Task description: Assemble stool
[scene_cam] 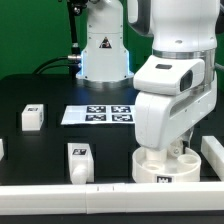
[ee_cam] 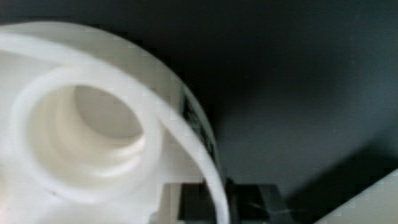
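Observation:
The white round stool seat [scene_cam: 160, 167] rests on the black table at the exterior view's lower right, against the front rail. My gripper [scene_cam: 176, 150] comes down on it from above. In the wrist view the seat [ee_cam: 71, 70] fills the left half of the frame, showing one recessed socket [ee_cam: 89, 118]. Its thin rim runs between my two dark fingers, and my gripper [ee_cam: 217, 199] is shut on that rim. Two white tagged legs lie loose: one [scene_cam: 32, 117] at the left, one [scene_cam: 79, 158] near the front rail.
The marker board [scene_cam: 98, 115] lies flat in the middle of the table. A white rail [scene_cam: 100, 191] runs along the front edge and a white wall [scene_cam: 213, 155] stands at the right. Another white piece [scene_cam: 1, 148] shows at the far left edge.

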